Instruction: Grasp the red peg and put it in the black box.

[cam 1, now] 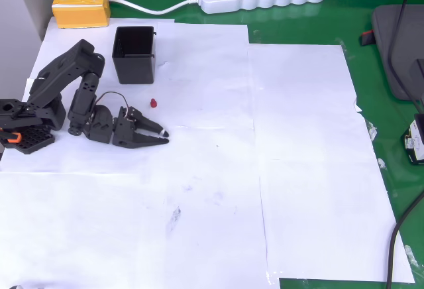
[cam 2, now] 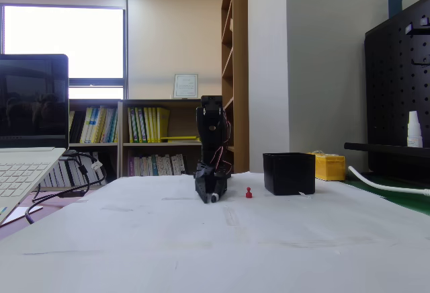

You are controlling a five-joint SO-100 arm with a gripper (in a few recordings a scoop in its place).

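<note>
A: On the white paper over the counter (cam 1: 305, 170), near the left side of the overhead view: red peg (cam 1: 153, 103) standing free, just below the black box (cam 1: 134, 54) and a little to its right. Not touching the box, not in it.

B: Confirmed in the fixed view. Peg (cam 2: 248, 193) upright on the paper, between arm and box (cam 2: 289, 173). Box upright, nothing visible inside from above.

A: Progress: none of the task done as far as visible. Grasp, lift, carry and drop all left.

B: Gripper (cam 1: 161, 134)?

A: Lying low over the paper, pointing right in the overhead view. Fingers spread slightly, tips nearly meeting at the far end. Nothing between them, no contact with peg or box. Peg near the upper finger but clearly apart from it.

B: Judged next need: wider opening and a short reach toward the peg.
</note>
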